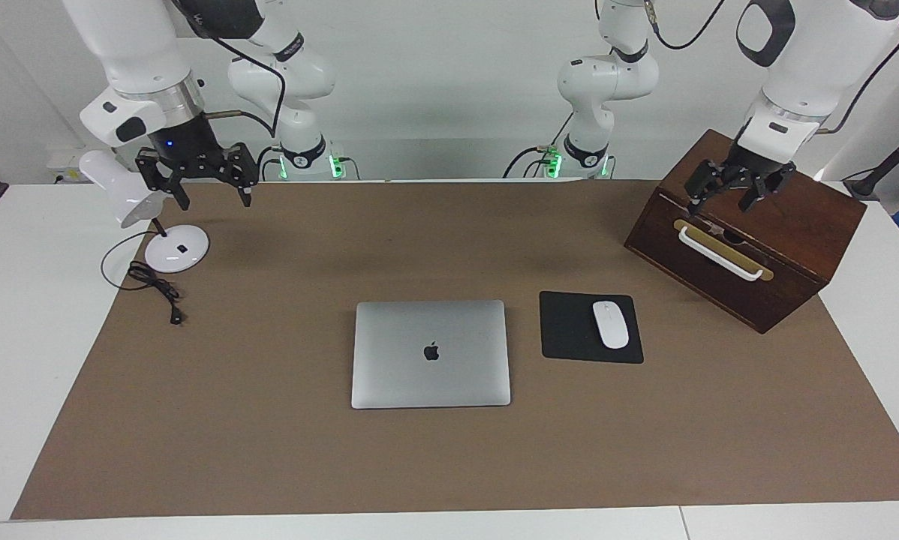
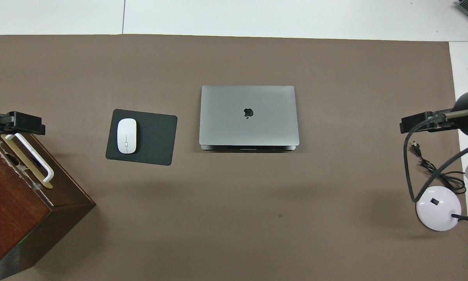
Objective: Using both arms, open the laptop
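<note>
Now we note the shut laptop [image 1: 431, 354] mid-tabletop, between both arms; left tool [image 1: 740, 187] over the wooden box [image 1: 795, 225], right tool [image 1: 208, 180] by the lamp [image 1: 130, 196], both spread wide.

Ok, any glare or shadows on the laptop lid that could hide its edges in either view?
Facing view: the laptop lid is evenly lit with only a soft sheen, all four edges crisp against the brown mat. Overhead view: a narrow dark shadow runs along the laptop's edge nearer the robots; no glare, logo sharp.
</note>
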Action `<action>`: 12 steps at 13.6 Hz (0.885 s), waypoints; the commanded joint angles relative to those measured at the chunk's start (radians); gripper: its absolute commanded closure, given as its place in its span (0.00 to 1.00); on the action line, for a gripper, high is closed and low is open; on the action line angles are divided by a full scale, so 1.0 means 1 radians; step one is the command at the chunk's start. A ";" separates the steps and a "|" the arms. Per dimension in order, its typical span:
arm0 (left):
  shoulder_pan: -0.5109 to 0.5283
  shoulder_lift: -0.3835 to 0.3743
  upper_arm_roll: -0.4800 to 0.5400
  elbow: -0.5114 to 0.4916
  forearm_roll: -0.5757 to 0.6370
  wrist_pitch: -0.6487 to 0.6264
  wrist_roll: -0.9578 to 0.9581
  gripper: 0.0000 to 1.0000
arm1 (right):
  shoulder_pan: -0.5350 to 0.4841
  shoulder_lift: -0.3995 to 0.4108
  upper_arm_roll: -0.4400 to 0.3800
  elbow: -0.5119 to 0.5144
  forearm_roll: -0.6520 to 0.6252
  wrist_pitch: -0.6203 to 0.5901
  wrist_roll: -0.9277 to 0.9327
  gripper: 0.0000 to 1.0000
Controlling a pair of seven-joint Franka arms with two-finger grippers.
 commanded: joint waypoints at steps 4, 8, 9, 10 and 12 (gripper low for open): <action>0.014 0.000 -0.010 0.004 0.001 -0.006 0.015 0.00 | -0.012 -0.015 0.005 -0.013 0.012 0.015 -0.030 0.00; 0.014 -0.013 0.002 -0.024 -0.029 0.003 -0.009 0.00 | -0.014 -0.018 0.005 -0.013 0.012 0.013 -0.030 0.00; 0.014 -0.011 -0.005 -0.025 -0.031 0.019 -0.067 0.00 | -0.014 -0.018 0.005 -0.013 0.010 0.012 -0.030 0.00; 0.009 -0.011 -0.010 -0.028 -0.031 0.037 -0.147 0.11 | -0.014 -0.018 0.005 -0.013 0.012 0.012 -0.030 0.00; 0.004 -0.013 -0.028 -0.051 -0.031 0.049 -0.247 0.51 | -0.014 -0.018 0.005 -0.013 0.010 0.012 -0.030 0.00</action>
